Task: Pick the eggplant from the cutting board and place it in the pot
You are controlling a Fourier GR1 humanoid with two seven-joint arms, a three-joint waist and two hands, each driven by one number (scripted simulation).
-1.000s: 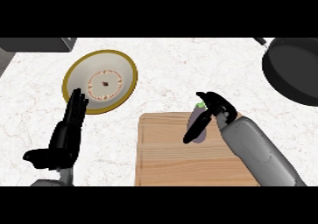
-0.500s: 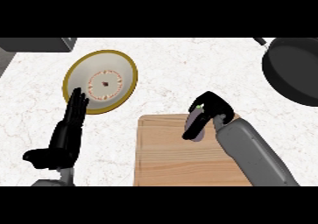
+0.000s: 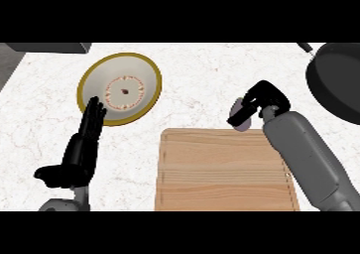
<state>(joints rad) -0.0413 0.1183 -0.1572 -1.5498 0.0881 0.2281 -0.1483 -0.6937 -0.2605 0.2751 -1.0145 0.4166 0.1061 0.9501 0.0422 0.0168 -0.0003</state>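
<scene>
Eggplant [image 3: 241,124] in your right hand [image 3: 265,99], fingers curled round it (mostly hidden), above cutting board [image 3: 222,171] far edge; left hand [image 3: 80,149] open.

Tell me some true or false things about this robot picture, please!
1. The right robot hand is curled round the eggplant. True.
2. The eggplant is already inside the pot. False: it is held beyond the far edge of the cutting board, well left of the pot.
3. The left robot hand is holding the plate. False: it rests open with its fingers straight and grips nothing.
4. The plate has a yellow rim. True.
5. The cutting board is black. False: it is light wood.
</scene>
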